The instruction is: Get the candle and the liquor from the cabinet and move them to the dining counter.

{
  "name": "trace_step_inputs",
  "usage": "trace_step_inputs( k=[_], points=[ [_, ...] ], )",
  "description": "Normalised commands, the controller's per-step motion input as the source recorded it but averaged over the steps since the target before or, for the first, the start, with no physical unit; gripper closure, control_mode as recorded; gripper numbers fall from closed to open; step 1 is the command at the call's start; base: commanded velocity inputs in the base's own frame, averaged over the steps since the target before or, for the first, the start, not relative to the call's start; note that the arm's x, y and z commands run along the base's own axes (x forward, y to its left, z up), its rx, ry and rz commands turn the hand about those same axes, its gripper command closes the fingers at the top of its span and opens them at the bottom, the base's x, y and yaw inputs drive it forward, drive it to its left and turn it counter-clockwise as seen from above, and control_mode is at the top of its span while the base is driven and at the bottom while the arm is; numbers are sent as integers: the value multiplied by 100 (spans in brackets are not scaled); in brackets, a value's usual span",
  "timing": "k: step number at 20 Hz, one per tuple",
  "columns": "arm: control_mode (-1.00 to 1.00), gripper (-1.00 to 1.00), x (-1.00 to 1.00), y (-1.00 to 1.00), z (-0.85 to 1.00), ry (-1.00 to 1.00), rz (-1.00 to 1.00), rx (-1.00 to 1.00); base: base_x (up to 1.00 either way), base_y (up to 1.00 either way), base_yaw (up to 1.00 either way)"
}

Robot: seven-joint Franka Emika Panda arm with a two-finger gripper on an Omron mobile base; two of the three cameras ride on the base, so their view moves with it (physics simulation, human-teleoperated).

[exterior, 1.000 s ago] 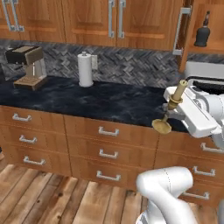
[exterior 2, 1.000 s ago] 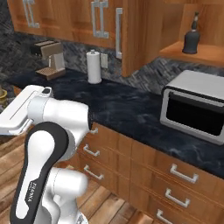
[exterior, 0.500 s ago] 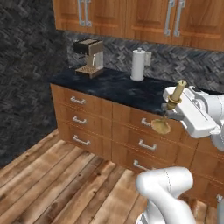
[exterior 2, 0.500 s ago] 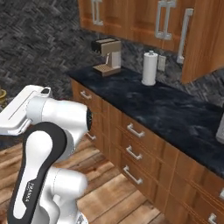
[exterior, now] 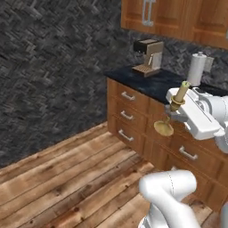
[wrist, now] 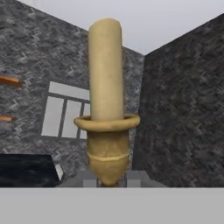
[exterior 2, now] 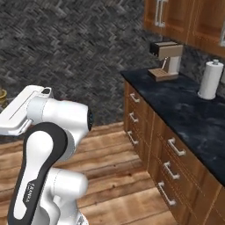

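Cream candle (exterior: 179, 95) clamped in gripper (exterior: 174, 108)

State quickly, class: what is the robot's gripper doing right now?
Gripper: closed on the candle, gripping its brass holder and carrying it tilted in the air in front of the drawers.

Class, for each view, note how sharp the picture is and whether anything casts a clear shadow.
Left base view: soft and slightly blurred, the candle casts no clear shadow. Right base view: flat, even light on the counter. Hand view: candle looms large and soft-edged.
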Motion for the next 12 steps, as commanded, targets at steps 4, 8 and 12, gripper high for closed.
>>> trace_step_inputs(
  k=[4, 8, 12],
  points=[
    [100, 100, 0, 0, 0, 0, 0, 0, 0, -5, 62],
    [100, 100, 0, 0, 0, 0, 0, 0, 0, 0, 61],
    [100, 100, 0, 0, 0, 0, 0, 0, 0, 0, 62]
  ],
)
